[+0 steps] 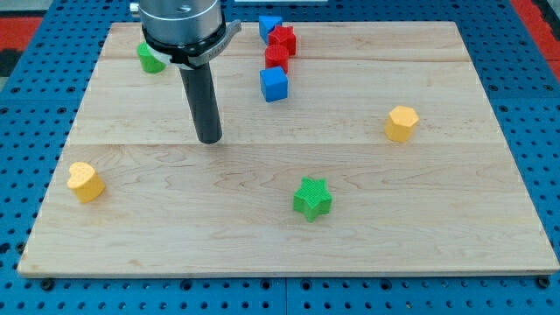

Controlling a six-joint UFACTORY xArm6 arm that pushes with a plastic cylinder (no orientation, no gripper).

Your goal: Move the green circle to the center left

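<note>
My tip (pixel 210 140), touching nothing, rests on the board below-right of the green circle (pixel 149 59).

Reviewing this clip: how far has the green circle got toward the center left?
Nothing looks done: the green circle sits at the board's upper left, partly hidden by the arm. In hand: my tip stands below and to its right, apart from it. Left: push it down toward the left edge's middle, above the yellow block.

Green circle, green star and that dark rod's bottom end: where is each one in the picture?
green circle (pixel 150 59): camera view, on its visible left part beside the arm.
green star (pixel 312 197): camera view, on its top face.
my tip (pixel 209 139): camera view, at the rod's very end.
</note>
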